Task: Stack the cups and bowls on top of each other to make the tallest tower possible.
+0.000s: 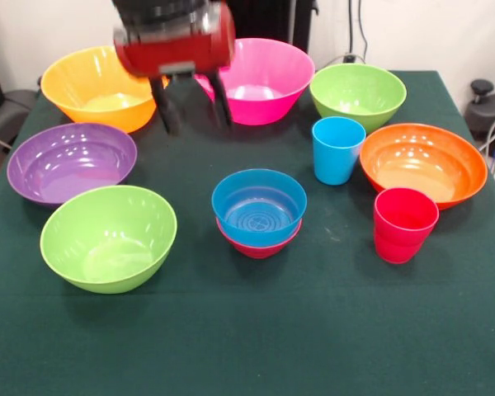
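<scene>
Sitting near the middle of the table (231, 330), the small blue bowl (259, 205) rests nested in a red bowl (258, 245), forming the low tower. Toward the right edge stand the blue cup (337, 149) and the red-pink cup (404, 224), beside the orange bowl (423, 163). Along the left edge lie a lime green bowl (108, 238) and the purple bowl (71, 162). At the far edge sit the yellow-orange bowl (95, 87), pink bowl (260, 80) and second green bowl (357, 96). The gripper (193, 106) hovers with fingers spread apart, empty, between the yellow-orange and pink bowls.
</scene>
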Action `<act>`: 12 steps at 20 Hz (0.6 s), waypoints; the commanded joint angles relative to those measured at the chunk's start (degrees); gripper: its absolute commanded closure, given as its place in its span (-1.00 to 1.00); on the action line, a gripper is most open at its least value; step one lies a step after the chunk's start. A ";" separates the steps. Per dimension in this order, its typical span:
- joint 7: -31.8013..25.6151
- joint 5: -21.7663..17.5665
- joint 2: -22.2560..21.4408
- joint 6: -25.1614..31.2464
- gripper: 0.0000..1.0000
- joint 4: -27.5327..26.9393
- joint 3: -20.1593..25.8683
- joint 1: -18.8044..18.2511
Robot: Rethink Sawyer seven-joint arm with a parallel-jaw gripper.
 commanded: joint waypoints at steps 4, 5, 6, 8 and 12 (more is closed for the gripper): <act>-5.48 4.72 -15.13 6.06 -1.00 12.26 3.14 0.17; -4.95 4.93 -15.84 5.29 -1.00 13.23 2.97 0.32; -3.57 4.87 -16.67 2.93 -1.00 15.24 2.56 0.72; -1.66 4.94 -17.65 -0.19 -1.00 18.05 2.15 1.42; 1.01 5.16 -20.06 -6.22 -1.00 24.66 1.94 2.54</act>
